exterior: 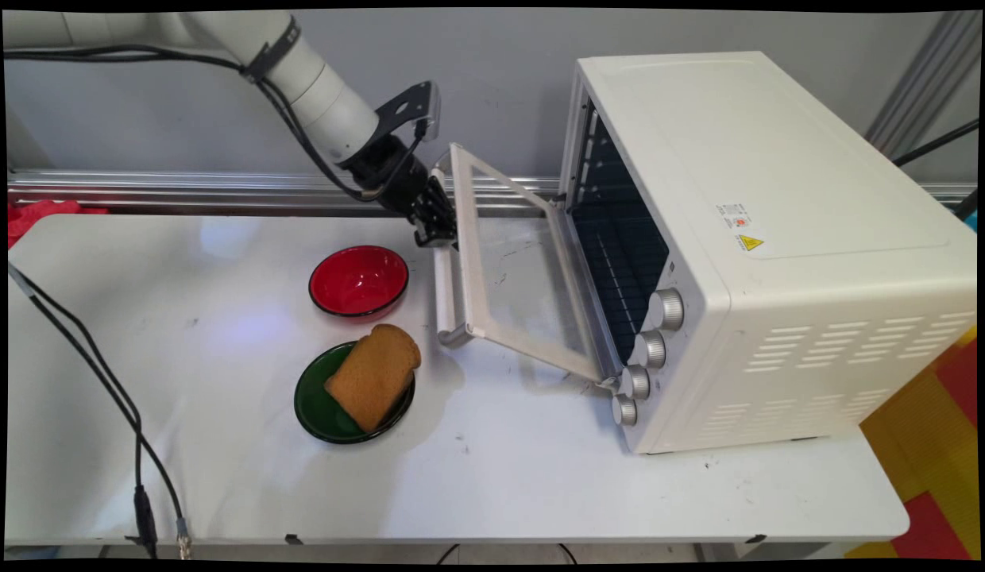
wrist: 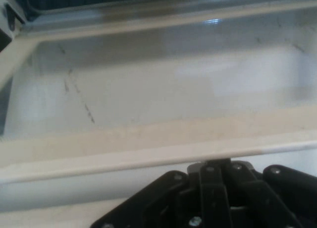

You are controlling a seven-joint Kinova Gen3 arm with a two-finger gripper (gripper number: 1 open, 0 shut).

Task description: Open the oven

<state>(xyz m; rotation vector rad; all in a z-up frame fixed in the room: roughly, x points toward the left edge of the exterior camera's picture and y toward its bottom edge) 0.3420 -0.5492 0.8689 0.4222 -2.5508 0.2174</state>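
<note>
My gripper (exterior: 437, 233) is at the far end of the white handle bar (exterior: 443, 286) of the toaster oven's glass door (exterior: 516, 278) and is shut on it. The door hangs partly open, tilted out from the white oven (exterior: 778, 238). In the hand view the handle (wrist: 124, 158) crosses just beyond the black linkage of the gripper (wrist: 218, 161) and hides the fingertips. Behind it lies the door glass (wrist: 148, 89). The dark oven cavity (exterior: 619, 238) with its rack shows through the opening.
An empty red bowl (exterior: 358, 280) sits just left of the handle. In front of it a green plate (exterior: 318, 409) carries a slice of brown bread (exterior: 375, 375). Black cables (exterior: 103, 381) trail over the table's left side. Several knobs (exterior: 650, 348) line the oven's front.
</note>
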